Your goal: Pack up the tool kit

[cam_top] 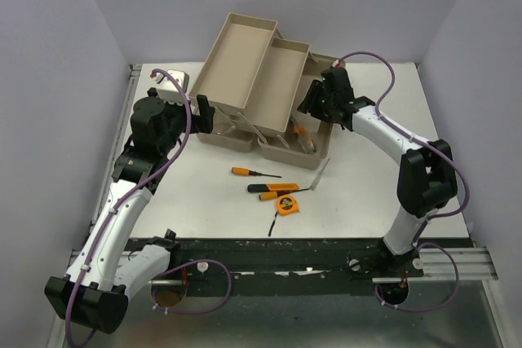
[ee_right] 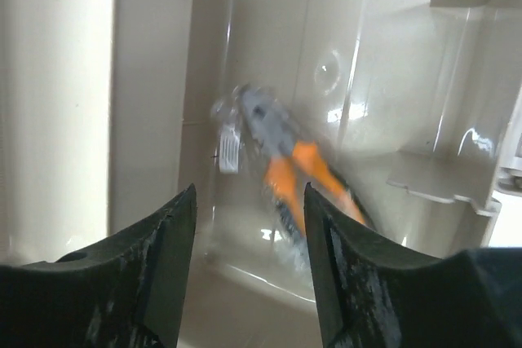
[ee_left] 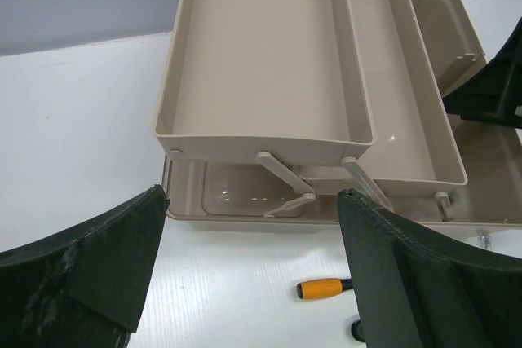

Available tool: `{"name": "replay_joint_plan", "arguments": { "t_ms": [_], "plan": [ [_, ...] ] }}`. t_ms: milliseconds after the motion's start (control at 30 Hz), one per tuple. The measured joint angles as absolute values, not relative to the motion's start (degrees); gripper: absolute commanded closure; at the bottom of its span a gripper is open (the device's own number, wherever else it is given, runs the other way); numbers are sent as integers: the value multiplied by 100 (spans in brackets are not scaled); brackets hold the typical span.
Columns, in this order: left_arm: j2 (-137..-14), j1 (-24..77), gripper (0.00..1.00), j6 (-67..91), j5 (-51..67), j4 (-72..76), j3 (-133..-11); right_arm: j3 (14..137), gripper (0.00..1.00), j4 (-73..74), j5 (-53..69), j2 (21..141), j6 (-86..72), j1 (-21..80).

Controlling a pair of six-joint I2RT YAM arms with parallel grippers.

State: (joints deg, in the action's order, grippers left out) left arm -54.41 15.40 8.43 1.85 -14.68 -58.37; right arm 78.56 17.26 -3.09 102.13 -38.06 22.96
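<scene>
Nearest the arm bases, 6 loose pieces lie on the white table (cam_top: 367,201): a thin black bit (cam_top: 272,224), the orange tape measure (cam_top: 286,204), a thick orange-and-black tool (cam_top: 271,190) just beyond it, 2 slim screwdrivers, and a slim silvery tool closest to the toolbox (cam_top: 281,155). Further back, the left gripper (ee_left: 253,198) hangs spread and empty in front of the box's left end, facing the 2 fold-out trays (cam_top: 245,46), both bare. The right gripper (ee_right: 250,197) is poised in the base compartment at the right end. Its fingers are parted with nothing between them, directly above the pliers (ee_right: 298,170) on the base floor. That wrist view is blurred, so contact cannot be judged. With the pliers stowed, the step in hand looks like clearing out of the base. Done well, the right arm would rise straight up before swinging away, since tray linkage and box wall stand close, then approach the tape measure from above. The left arm should avoid nudging the trays.
</scene>
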Motion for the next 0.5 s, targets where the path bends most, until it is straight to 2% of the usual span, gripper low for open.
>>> {"name": "replay_joint_plan", "arguments": {
  "t_ms": [167, 367, 500],
  "plan": [
    [-5441, 1549, 1, 838, 73, -1468, -5837, 7758, 36, 1627, -314, 9749, -3636, 2298],
    [-5441, 1551, 1, 834, 32, -1470, -5837, 6698, 31, 1022, -353, 8018, -3437, 2298],
    [-5441, 1551, 1, 832, 16, -1468, -5837, 6134, 31, 860, -316, 7035, -3378, 2324]
  ]
}}
